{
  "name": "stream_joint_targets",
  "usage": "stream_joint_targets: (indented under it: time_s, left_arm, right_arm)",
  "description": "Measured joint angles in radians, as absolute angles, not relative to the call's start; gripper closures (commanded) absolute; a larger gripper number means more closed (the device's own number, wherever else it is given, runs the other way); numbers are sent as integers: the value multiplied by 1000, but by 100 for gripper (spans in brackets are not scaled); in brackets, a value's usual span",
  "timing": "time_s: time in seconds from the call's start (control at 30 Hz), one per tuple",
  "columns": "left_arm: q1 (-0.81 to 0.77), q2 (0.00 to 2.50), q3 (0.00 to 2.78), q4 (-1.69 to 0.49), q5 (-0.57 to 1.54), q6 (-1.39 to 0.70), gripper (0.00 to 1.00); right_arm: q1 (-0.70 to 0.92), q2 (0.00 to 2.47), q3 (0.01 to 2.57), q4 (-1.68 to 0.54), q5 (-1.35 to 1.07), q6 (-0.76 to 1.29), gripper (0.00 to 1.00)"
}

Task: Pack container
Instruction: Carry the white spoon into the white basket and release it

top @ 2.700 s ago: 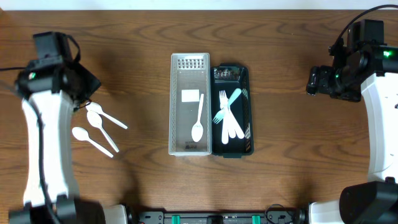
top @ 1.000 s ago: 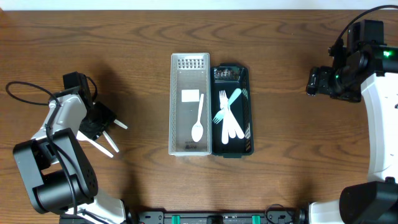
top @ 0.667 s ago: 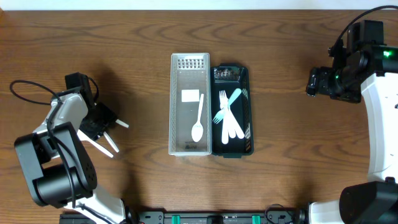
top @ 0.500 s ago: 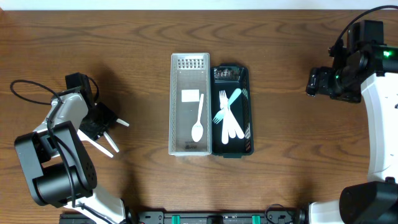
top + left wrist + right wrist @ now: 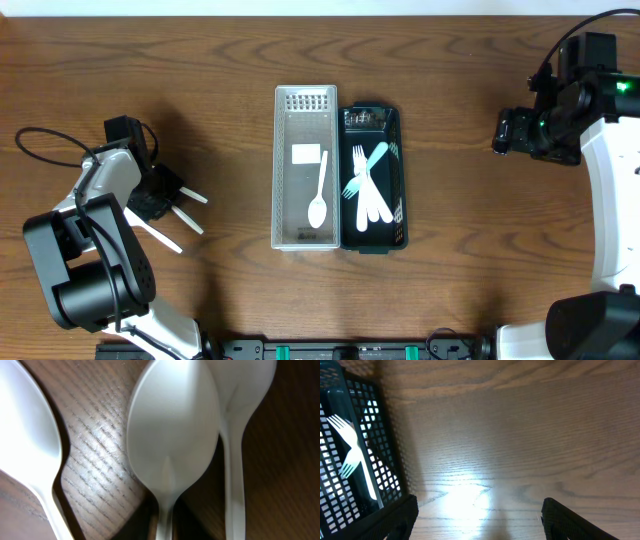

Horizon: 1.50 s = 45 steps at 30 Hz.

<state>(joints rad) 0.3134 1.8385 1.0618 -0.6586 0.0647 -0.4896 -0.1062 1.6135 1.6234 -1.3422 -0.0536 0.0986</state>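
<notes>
Three white plastic spoons lie on the wood table at the left. My left gripper [image 5: 163, 192] is down over them and shut on the neck of the middle spoon [image 5: 172, 445], whose bowl fills the left wrist view; my left gripper [image 5: 165, 527] has dark fingers pressing either side of the handle. A second spoon [image 5: 25, 435] lies to its left and a third [image 5: 234, 485] partly under its right side. A grey tray [image 5: 284, 170] at centre holds one spoon [image 5: 318, 196]. The black basket [image 5: 396, 215] beside it holds white forks [image 5: 362, 190]. My right gripper [image 5: 505, 131] hangs open, far right.
A white label [image 5: 305, 154] lies in the grey tray. In the right wrist view the black basket [image 5: 350, 460] with a fork [image 5: 350, 450] sits at the left, and bare wood lies between the right gripper's [image 5: 480, 525] spread fingers. A black cable [image 5: 40, 140] loops at the far left.
The left gripper has closed on the spoon's neck, and the spoon handles under it have shifted slightly. The right arm has not moved.
</notes>
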Motion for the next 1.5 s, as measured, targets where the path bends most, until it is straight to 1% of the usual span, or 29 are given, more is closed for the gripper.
stream_joint_targets:
  time_s: [0.03,0.37,0.5,0.6,0.67,0.77,0.9,0.97,1.07,1.17,1.23,1.3,1.5]
  left_arm:
    - [313,1839,1062,-656,67,-496,94]
    - [313,1839,1065,-665,68,-493,94]
    - [308,1832,1071,-742,68,-493,94]
    - [277,1761,1073,-829,68,-488,94]
    - [230,1669,1082,-860,68,-474,94]
    - [108,1498,1130,-894,68,-439,94]
    - [-134,1329,1195,-909,70,-384,94]
    - [-271,1298,1209,-905,74,-350,94]
    - [-439,1320,1210,-867,65,-291,94]
    - [-565,1377,1210,-820,24,-251,94]
    - [-616,1425,1210,-790,4,-234,94]
    - [-634,1486,1210,-759,-11,-227,94]
    - [-606,1645,1210,-706,-34,-231,94]
  right_arm:
    - [-106,1613,1623,-1343,-54,99,18]
    - [-106,1613,1623,-1343,-54,99,18]
    - [-106,1613,1623,-1342,-54,99,18]
    - [-106,1613,1623,-1341,-54,99,18]
    - [-106,1613,1623,-1340,-54,99,18]
    - [-106,1613,1623,-1337,-54,99,18]
    - [-106,1613,1623,-1329,-54,99,18]
    - [-106,1613,1623,-1326,-54,99,18]
    - [-106,1613,1623,-1326,-54,99,18]
    - [-106,1613,1623,-1327,-54,99,18]
    - [-106,1613,1623,-1328,-54,99,18]
    - [-106,1613,1623,-1328,-54,99,18]
    - [-106,1613,1622,-1338,-54,99,18]
